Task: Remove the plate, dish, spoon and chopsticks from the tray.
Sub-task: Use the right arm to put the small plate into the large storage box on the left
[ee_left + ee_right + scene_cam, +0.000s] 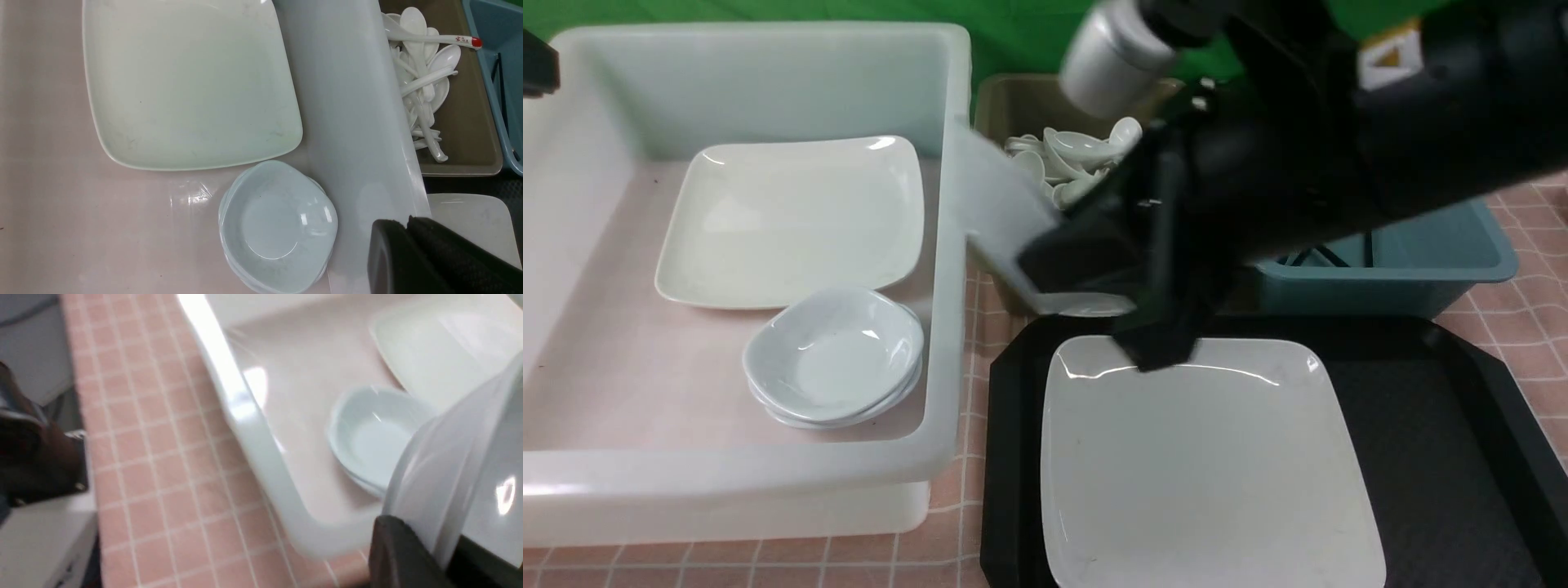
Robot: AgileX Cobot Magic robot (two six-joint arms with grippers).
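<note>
The large white square plate [1209, 465] lies on the black tray [1437, 392]; its corner also shows in the left wrist view [470, 224]. My right gripper [1062, 261] is shut on the rim of a small white dish [1001, 204], held tilted and blurred above the gap between the tray and the white tub; the right wrist view shows the dish [449, 465] edge-on. My left gripper [408, 222] is shut and empty above the tub's wall. Thin black chopsticks [1339, 255] lie in the blue tub. No spoon shows on the tray.
The white tub [947, 245] at left holds another large plate [792, 220] and stacked small dishes [833, 355]. The olive tub [1005, 98] behind holds several white spoons [1070, 155], one red-tipped [476, 41]. The blue tub [1445, 269] stands behind the tray.
</note>
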